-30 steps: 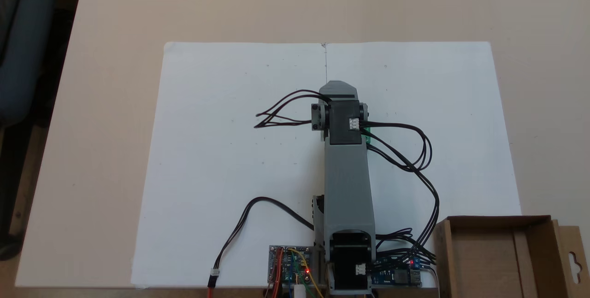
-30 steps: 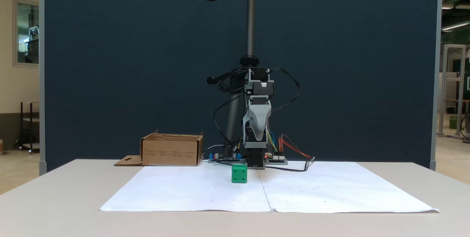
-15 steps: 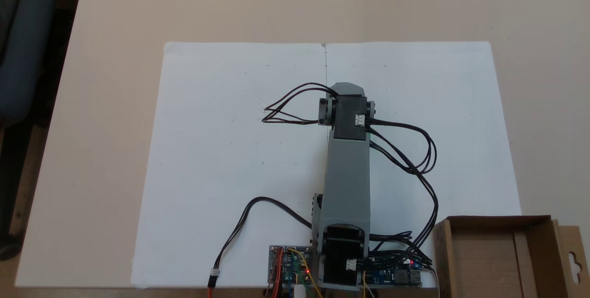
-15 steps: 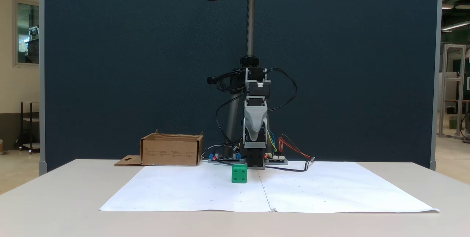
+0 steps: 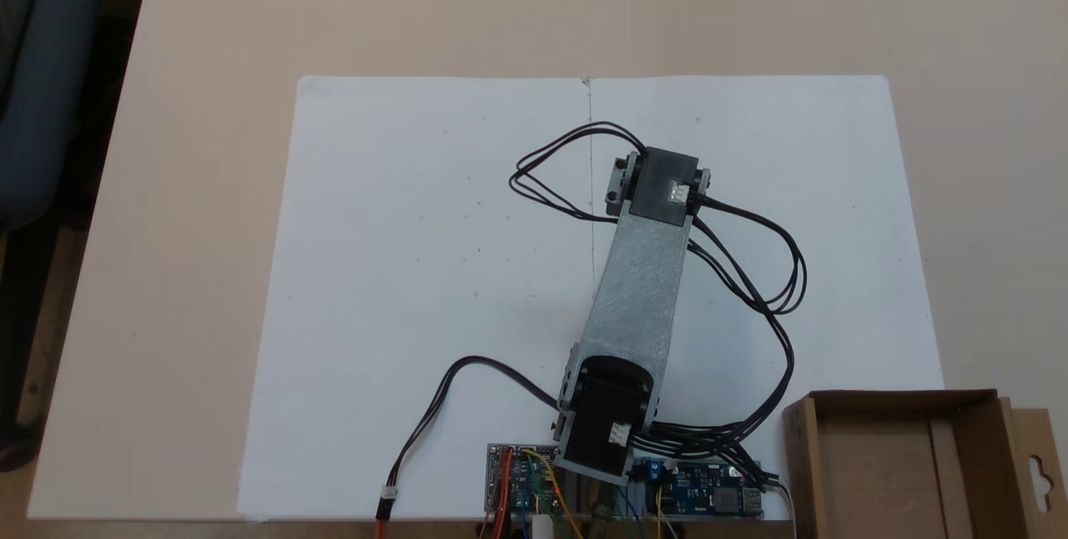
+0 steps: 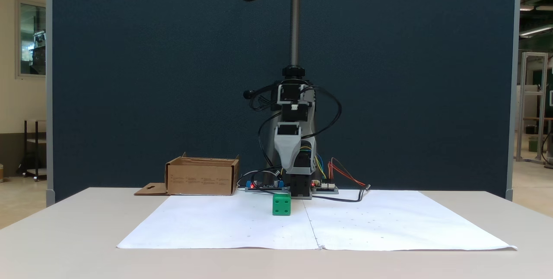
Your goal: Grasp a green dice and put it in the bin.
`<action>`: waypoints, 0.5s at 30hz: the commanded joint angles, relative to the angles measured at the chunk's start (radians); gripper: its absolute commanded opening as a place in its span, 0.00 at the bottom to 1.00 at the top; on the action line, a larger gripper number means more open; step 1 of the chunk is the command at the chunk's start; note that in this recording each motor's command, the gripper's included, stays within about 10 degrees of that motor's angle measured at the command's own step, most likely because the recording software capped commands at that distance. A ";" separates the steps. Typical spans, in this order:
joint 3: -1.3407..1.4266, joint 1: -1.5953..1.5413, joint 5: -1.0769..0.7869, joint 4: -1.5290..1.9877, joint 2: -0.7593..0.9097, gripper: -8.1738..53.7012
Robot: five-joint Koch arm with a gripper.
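On a beige table (image 5: pixel 183 188) spread with white paper (image 5: pixel 400 230), the dice (image 6: pixel 281 205) sat flat on the sheet in the low fixed view, just left of the paper's centre crease and near the arm's base, with nothing touching it; a face with four pips looked toward the camera. The grey arm (image 5: pixel 638 289) rose from its base at the near edge of the high fixed view and leaned up and to the right, ending in a black motor block (image 5: pixel 663 187) above the paper. In the low fixed view the same arm (image 6: pixel 293 149) stood folded above the dice, its upper parts tilted slightly to the left. The gripper (image 6: pixel 288 154) pointed downward there, well above the dice, seen as a single tapering grey shell; whether its fingers were spread or pressed together could not be told. Black cables (image 5: pixel 751 272) looped out on both sides of the arm and ran back to the circuit boards (image 5: pixel 701 493) at its foot, where small lights glowed. The bin (image 5: pixel 901 464) stood at the lower right corner of the high view, its flap (image 5: pixel 1035 464) with the keyhole cutout lying outward; in the low view the bin (image 6: pixel 202 177) stood at the far left of the paper, well apart from the dice.
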 commanded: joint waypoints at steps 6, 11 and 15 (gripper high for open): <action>-0.046 0.012 -0.098 0.029 -0.061 0.87; -0.046 0.012 -0.098 0.015 -0.132 0.87; -0.044 0.012 -0.098 -0.017 -0.170 0.87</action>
